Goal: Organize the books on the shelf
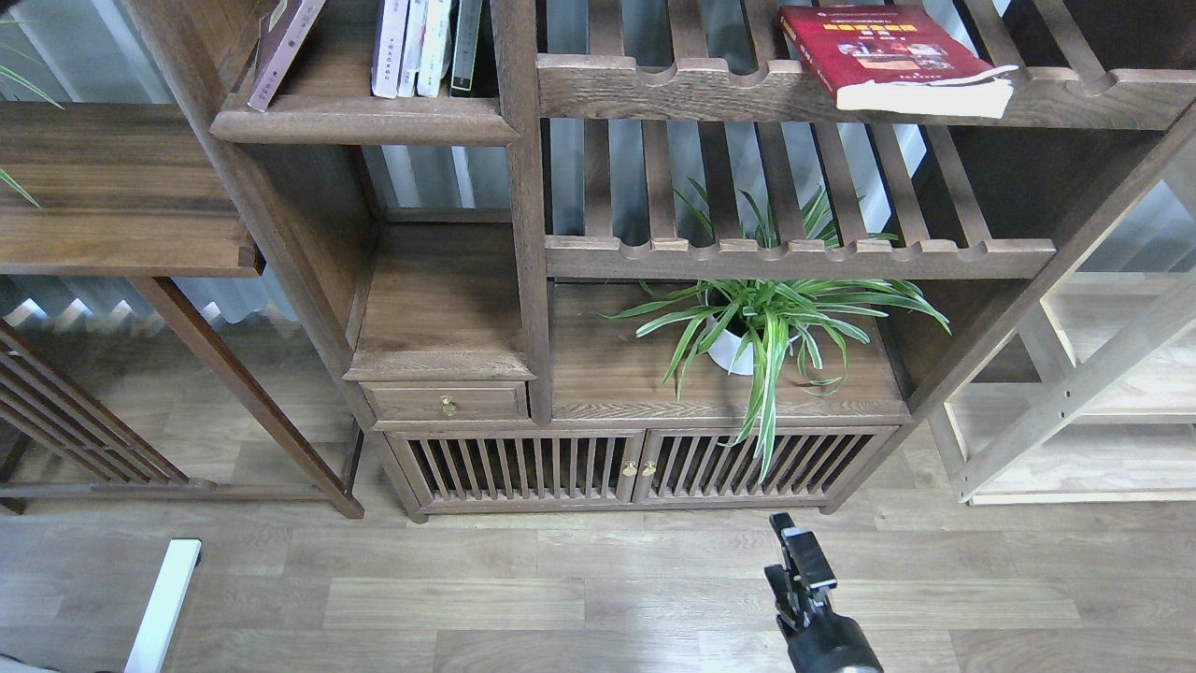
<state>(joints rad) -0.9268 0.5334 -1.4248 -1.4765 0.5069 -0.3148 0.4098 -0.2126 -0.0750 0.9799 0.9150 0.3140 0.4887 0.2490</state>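
The thick red book [888, 51] lies flat on the upper slatted rack at the top right. The dark maroon book [280, 47] leans tilted at the left of the shelf [364, 121], the dark compartment at the top left. The pale lavender-white book [388, 47] stands upright there beside a few other upright books [448, 42]. My right gripper [796, 556] hangs low over the floor, far below the books and empty. It is small and dark, and its two fingers stand open, apart. My left gripper is out of view.
A potted spider plant [761, 322] stands on the lower board under the second slatted rack [794, 254]. A small drawer [447, 402] and slatted cabinet doors [635, 465] are below. A side table [112, 187] stands at left, a pale wooden frame [1084, 393] at right.
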